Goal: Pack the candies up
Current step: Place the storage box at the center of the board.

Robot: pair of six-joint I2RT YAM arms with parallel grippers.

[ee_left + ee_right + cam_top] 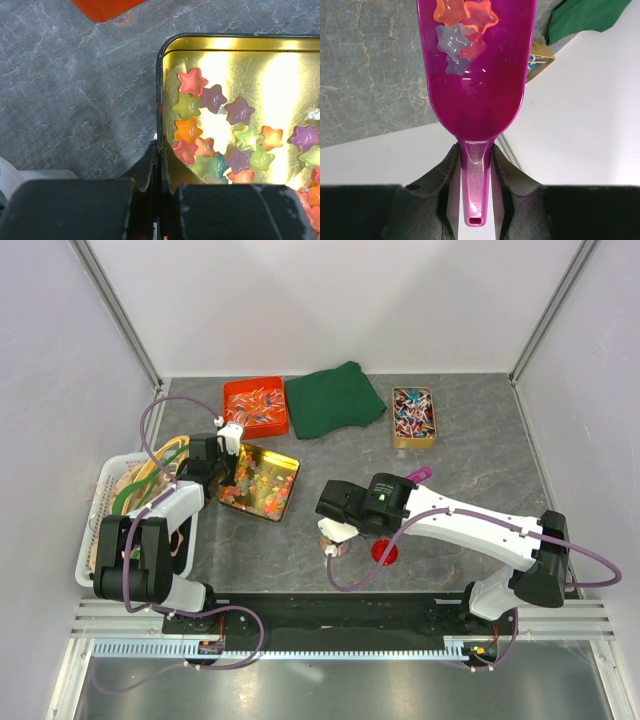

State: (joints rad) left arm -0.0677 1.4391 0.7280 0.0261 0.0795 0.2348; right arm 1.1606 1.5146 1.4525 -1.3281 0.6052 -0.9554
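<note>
**A:** Any writing to read, starting from the left?

**B:** None that I can make out. The white basket (90,540) shows no print, and the wrappers in the orange tray (240,390) are too small to read.

**A:** And the left gripper (225,455)?

**B:** It is closed tight on the left rim of the gold tin (280,462). In the wrist view its jaws (157,165) pinch that thin wall, one finger outside and one inside.

**A:** Where are the candies (248,492)?

**B:** Most lie in the tin, spread along its left side and over its near and right parts. They are glossy little stars (210,97) in pink, orange, green, lilac and yellow, some overlapping. The tin's floor (260,70) between them is mirror-bright.

**A:** What room is there around it?

**B:** Grey marbled table (470,480) lies open left of the rim in the wrist view. The tray sits just behind the tin and the green cloth (335,398) behind and to the right. A wide bare stretch runs toward the right wall.

**A:** And the right gripper (408,484)?

**B:** Its jaws (476,160) are partly closed on the handle of a magenta scoop (480,90). A few candies (462,30) sit at the far end of the bowl. A red disc (385,552) lies under that arm. The tan box (413,443) of twist-wrapped sweets stands near the back, its print unreadable.
</note>
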